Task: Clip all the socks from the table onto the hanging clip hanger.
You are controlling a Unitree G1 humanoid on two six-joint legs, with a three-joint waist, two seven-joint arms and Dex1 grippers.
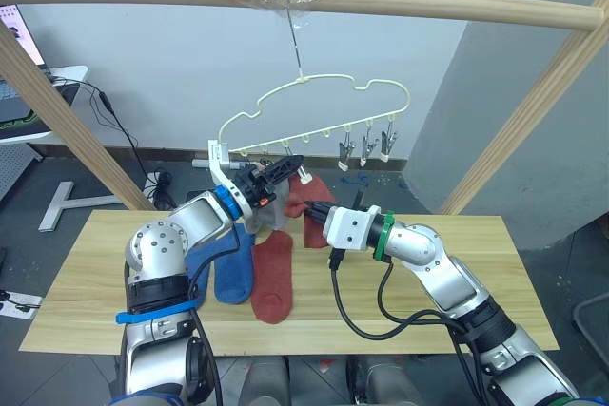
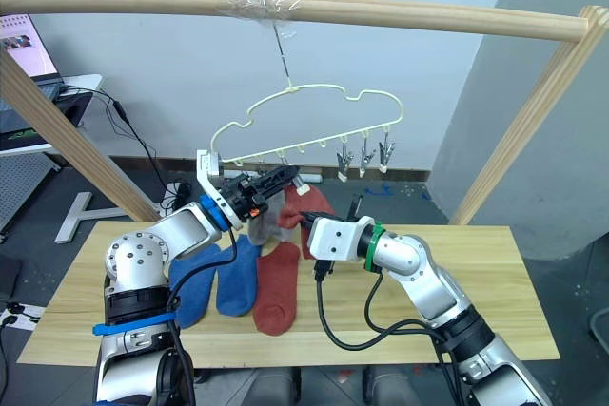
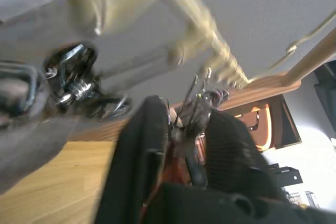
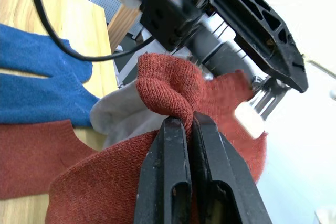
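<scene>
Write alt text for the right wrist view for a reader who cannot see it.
The right gripper pinches a fold of a rust-red sock between its two black fingers, lifted near the left gripper, whose fingers reach toward a small metal clip. Behind, a grey sock hangs from a clip, and two blue socks and another rust-red sock lie on the wooden table.

I see two blue socks at lower left of centre on the pale yellowish, grained table, a rust-red sock beside them, another rust-red sock pinched between black fingers, and a light grey sock. The clip hanger is pale yellow-green with silver metal clips.
</scene>
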